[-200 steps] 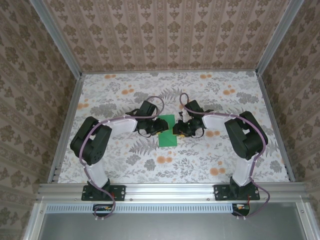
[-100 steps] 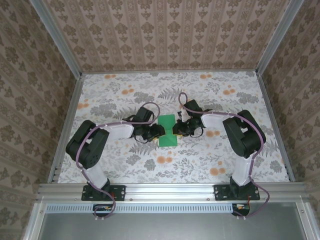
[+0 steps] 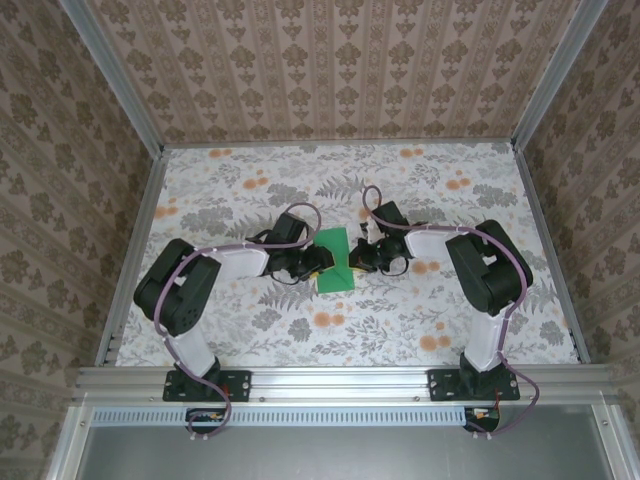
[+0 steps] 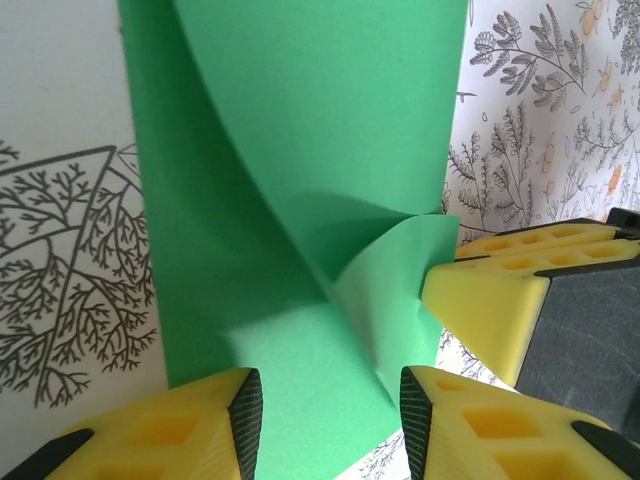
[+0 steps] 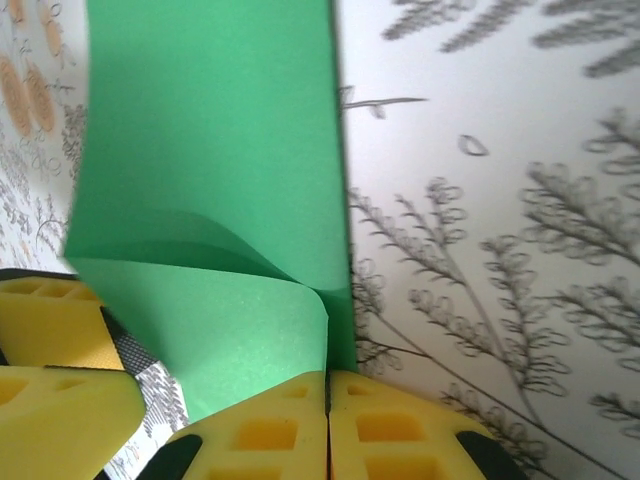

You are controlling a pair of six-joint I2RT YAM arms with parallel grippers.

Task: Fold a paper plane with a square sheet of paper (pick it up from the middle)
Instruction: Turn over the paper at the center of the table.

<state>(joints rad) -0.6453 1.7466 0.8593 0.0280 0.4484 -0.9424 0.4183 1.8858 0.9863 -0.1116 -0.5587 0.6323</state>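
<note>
Left gripper (image 4: 328, 412) stands with its two yellow fingers well apart, and the green paper (image 4: 300, 130) runs between them. Whether these fingers touch the sheet, I cannot tell. The right gripper (image 5: 328, 405) has its yellow fingers pressed together, and they pinch the paper at its edge, where one corner of the sheet is lifted and curled over.

In the right wrist view this curled corner comes down to the closed fingertips, and there is a soft shadow on the flat part of the sheet behind it. In the left wrist view the same corner rises from the right side of the paper, and one finger (image 4: 485, 300) of the right gripper meets it with its tip. The rest of the paper lies flat on the table (image 3: 250, 190), which has a pale cover with grey leaves and orange flowers.

From the top camera the paper is in the middle of the table, between the two grippers, and it sits a little tilted. The left gripper is at its left edge and the right gripper is at its right edge, so the two grippers are near each other. Both arms are bent, with the elbows pointing outward to the sides. Around the table there are walls with a brown pattern.
</note>
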